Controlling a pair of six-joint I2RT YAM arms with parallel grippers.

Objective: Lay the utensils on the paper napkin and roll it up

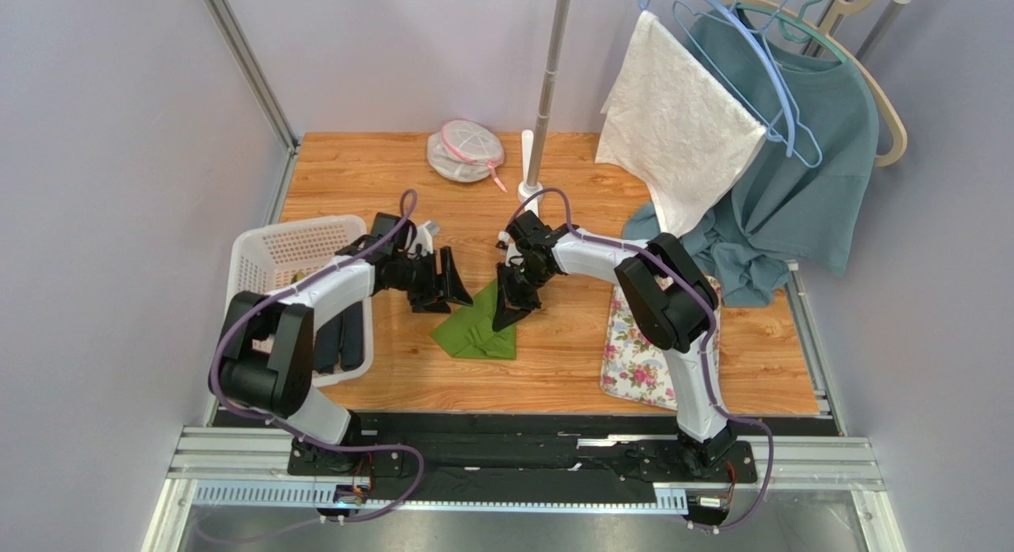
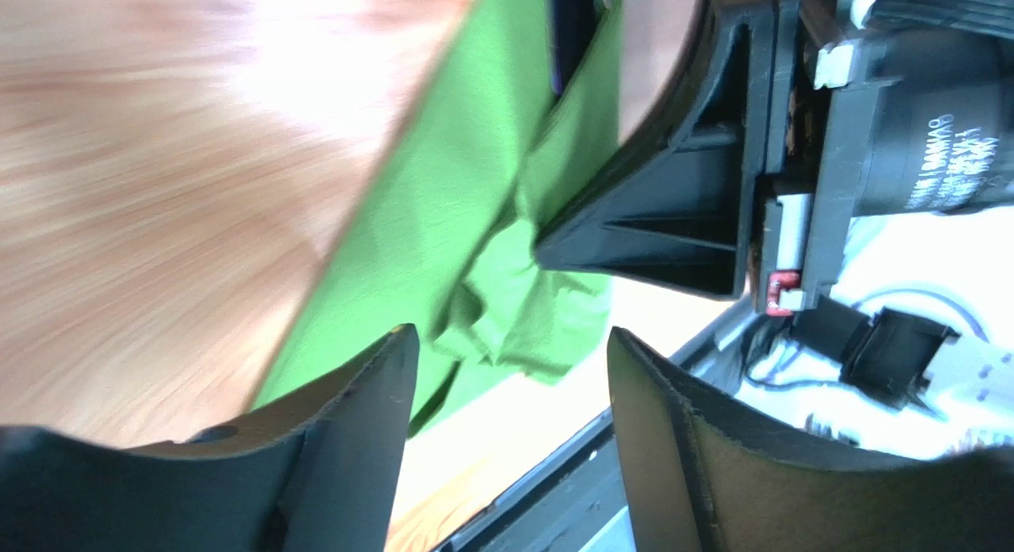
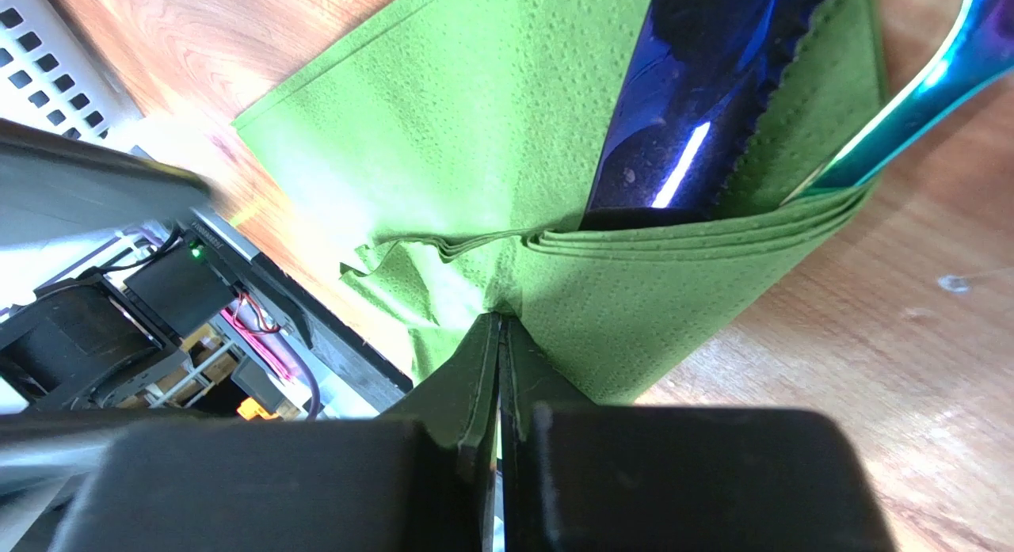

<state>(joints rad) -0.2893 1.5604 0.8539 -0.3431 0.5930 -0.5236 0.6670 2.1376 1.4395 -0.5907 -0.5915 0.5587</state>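
The green paper napkin (image 1: 480,329) lies partly folded on the wooden table. My right gripper (image 1: 514,306) is shut on a folded edge of the napkin (image 3: 667,279). A glossy blue-purple serrated utensil (image 3: 702,95) lies inside the fold, and a second iridescent blue-green utensil (image 3: 917,107) sticks out at the right. My left gripper (image 1: 452,281) is open and empty just left of the napkin. In the left wrist view the napkin (image 2: 476,219) lies beyond its open fingers (image 2: 357,421), with the right gripper's fingers (image 2: 667,219) pressed on the paper.
A white plastic basket (image 1: 292,267) stands at the left. A floral mat (image 1: 643,344) lies at the right. A white mesh pouch (image 1: 464,151) sits at the back by a pole (image 1: 545,89). A white cloth (image 1: 673,118) and teal shirt (image 1: 792,172) hang at the back right.
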